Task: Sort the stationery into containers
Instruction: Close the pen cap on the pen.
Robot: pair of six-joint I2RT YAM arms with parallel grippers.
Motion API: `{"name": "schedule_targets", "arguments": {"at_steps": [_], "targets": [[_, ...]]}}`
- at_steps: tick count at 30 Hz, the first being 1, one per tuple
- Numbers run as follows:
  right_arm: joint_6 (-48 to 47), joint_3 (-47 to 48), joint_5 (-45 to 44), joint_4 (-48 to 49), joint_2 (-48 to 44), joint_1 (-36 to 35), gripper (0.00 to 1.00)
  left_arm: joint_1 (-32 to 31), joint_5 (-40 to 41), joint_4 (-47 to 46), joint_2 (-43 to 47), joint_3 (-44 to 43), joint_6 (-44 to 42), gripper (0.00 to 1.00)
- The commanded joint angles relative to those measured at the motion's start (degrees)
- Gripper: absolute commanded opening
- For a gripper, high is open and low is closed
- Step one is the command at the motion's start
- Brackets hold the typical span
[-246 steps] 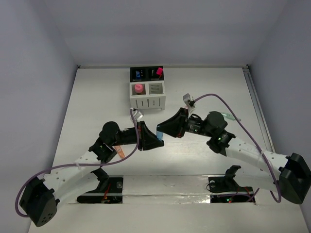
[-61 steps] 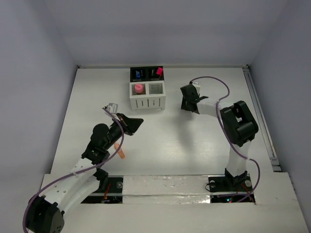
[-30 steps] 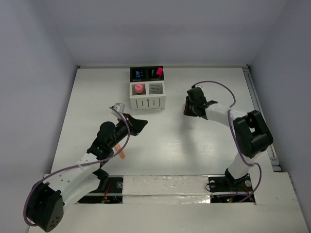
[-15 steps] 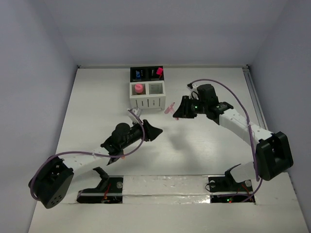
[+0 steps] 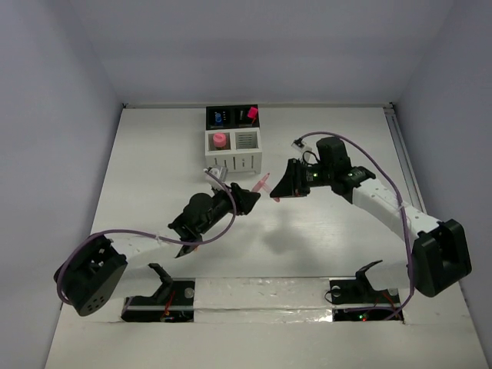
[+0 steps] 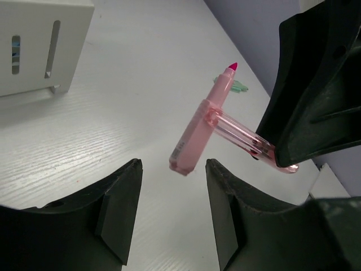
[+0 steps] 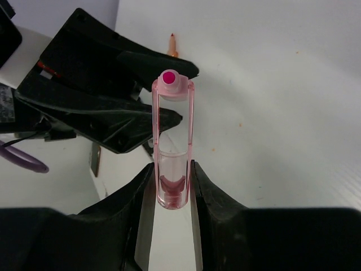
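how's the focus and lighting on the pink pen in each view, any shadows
Left wrist: pink pen sharp, left gripper dark and slightly soft. Right wrist: pen crisp, right gripper a nearly black silhouette. Top external: even light, pen tiny, soft shadow on the table under the arms.

Left arm [image 5: 131, 244]: white links, black joint housings | right arm [image 5: 382, 201]: same scheme | cable [image 5: 115, 232]: purple, one per arm | gripper fingers [image 6: 118, 209]: matte black, wedge-shaped | base mounts [image 5: 165, 288]: black, red points, possibly indicator lights
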State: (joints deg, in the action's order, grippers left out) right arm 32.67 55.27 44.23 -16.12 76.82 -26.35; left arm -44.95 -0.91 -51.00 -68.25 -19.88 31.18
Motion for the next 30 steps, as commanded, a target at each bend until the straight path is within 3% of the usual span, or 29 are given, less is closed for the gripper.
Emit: {"name": "schedule_targets", "arguments": {"at_steps": [1, 7, 10, 13, 17, 20, 30], "targets": [[2.84, -0.86, 5.43, 3.28, -2.28, -0.37, 0.0, -1.02, 3.63, -4.81, 0.13, -3.06, -3.84, 0.46], [3.11, -1.56, 7.54, 3.38, -2.64, -0.37, 0.0, -2.95, 5.47, -5.42, 0.14, -3.94, -6.65, 0.47], [3.46, -2.09, 8.07, 3.81, -2.81, -0.37, 0.0, -3.57, 5.3, -5.33, -0.48, -4.29, -7.45, 0.42], [3.89, -2.53, 8.77, 4.52, -2.73, -0.37, 0.0, -4.09, 4.25, -5.86, -0.74, -4.46, -7.71, 0.35], [5.04, -2.88, 9.12, 5.66, -2.64, -0.37, 0.0, -4.71, 4.07, -5.34, -0.66, -4.55, -7.89, 0.1], [6.0, -2.71, 9.04, 6.71, -3.16, -0.37, 0.0, -5.24, 3.46, -4.28, -0.13, -4.38, -8.15, 0.0], [-0.93, 5.63, -4.56, -3.2, -4.75, 0.16, 0.0, -7.6, -0.67, -0.16, 3.21, -2.01, -7.98, 0.0]]}}
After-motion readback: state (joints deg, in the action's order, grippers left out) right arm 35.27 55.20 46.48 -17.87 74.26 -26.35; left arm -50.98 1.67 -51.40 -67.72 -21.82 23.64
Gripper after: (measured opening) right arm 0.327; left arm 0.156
